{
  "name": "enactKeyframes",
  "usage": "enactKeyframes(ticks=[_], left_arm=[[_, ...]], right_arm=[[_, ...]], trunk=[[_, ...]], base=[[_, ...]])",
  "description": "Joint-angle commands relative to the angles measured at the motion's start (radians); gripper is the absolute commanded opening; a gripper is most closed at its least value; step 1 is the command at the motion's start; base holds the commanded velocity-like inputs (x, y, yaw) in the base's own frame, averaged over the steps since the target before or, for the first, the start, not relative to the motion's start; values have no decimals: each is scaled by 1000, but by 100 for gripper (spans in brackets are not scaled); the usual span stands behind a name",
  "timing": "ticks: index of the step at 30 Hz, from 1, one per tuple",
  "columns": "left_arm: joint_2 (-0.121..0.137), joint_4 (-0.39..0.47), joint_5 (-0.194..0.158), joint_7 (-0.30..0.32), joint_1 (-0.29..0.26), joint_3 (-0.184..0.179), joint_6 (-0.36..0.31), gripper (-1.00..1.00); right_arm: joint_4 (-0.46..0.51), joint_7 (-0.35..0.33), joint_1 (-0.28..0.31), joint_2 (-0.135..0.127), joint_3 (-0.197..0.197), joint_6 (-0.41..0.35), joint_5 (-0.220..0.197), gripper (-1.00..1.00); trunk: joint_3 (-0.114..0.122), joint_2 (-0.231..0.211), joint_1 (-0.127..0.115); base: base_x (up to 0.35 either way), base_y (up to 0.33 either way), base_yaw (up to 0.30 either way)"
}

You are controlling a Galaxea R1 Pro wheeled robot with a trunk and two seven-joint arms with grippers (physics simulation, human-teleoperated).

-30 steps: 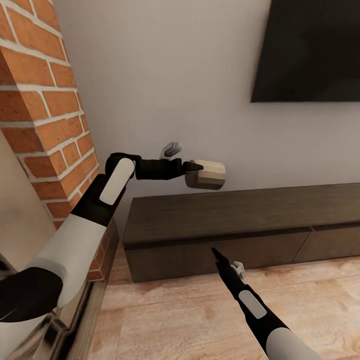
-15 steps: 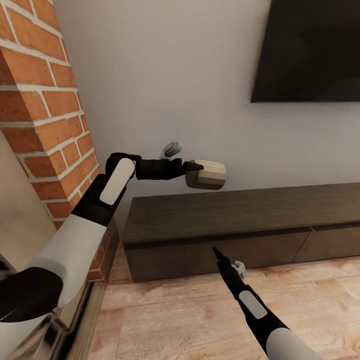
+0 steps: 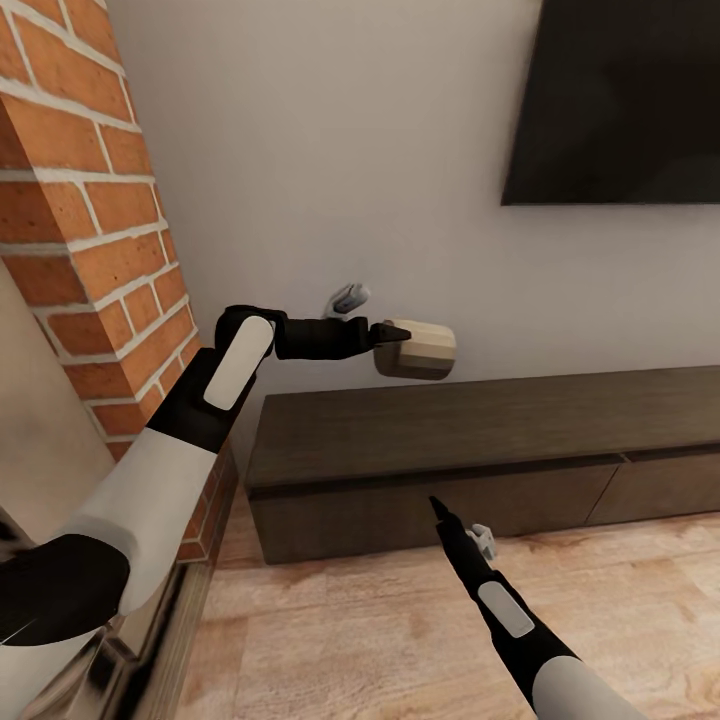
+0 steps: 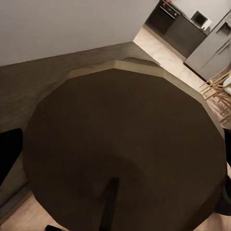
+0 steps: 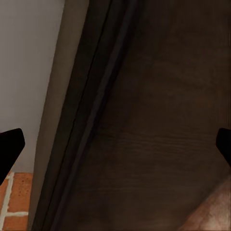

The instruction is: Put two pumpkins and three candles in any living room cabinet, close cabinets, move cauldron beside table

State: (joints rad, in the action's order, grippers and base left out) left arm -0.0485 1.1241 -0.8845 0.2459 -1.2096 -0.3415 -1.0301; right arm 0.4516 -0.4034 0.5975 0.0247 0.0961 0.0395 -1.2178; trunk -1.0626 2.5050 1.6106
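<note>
A stout candle [image 3: 418, 349], tan with a paler side in this light, hangs in the air over the left end of the long dark-brown cabinet [image 3: 450, 425]. My left gripper [image 3: 395, 335] is shut on it from the left. In the left wrist view the candle [image 4: 125, 144] is a broad dark disc with the cabinet top [image 4: 29, 91] behind it. My right gripper [image 3: 437, 508] points at the cabinet's left drawer front, just short of it. In the right wrist view the right gripper [image 5: 115, 144] is open, its fingertips far apart, facing the closed drawer front [image 5: 159, 120].
The brick fireplace [image 3: 90, 220] rises close on the left, beside the cabinet's end. A black TV [image 3: 620, 100] hangs on the wall above the cabinet. Light wood floor [image 3: 350, 630] lies in front. A distant kitchen [image 4: 192, 24] appears in the left wrist view.
My left arm has moved the candle slightly to the right. The right gripper has dropped a little and eased right.
</note>
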Motion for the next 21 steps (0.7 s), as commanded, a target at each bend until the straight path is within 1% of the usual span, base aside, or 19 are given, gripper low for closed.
enactKeyframes(ticks=[1, 3, 13, 17, 19, 21], left_arm=[[0, 0, 10, 10, -1, 1, -2, -100], [0, 0, 9, 10, -1, 1, -2, -100], [1, -1, 8, 10, -1, 1, -2, -100], [0, -1, 9, 9, -1, 0, -2, -100], [0, -1, 10, 10, -1, 0, -2, -100], [1, -1, 10, 10, -1, 0, -2, -100]], right_arm=[[-1, 0, 1, -1, 7, 12, -10, 100], [-1, 1, 1, -4, 7, 18, -14, 100], [12, 12, 1, -2, 0, 14, -17, 100], [13, 2, 1, -7, -2, 14, -20, 100], [13, -10, 1, -10, -12, 12, -34, 100], [9, -31, 1, -13, -26, 5, -64, 100]], trunk=[[-5, 1, 0], [-12, 1, 1], [-12, 1, 1], [-12, 1, 1], [-12, 1, 1], [-12, 1, 1]], base=[[0, 0, 0], [0, 0, 0], [3, 0, 0], [177, 0, 0], [231, 0, 0], [125, 0, 0]])
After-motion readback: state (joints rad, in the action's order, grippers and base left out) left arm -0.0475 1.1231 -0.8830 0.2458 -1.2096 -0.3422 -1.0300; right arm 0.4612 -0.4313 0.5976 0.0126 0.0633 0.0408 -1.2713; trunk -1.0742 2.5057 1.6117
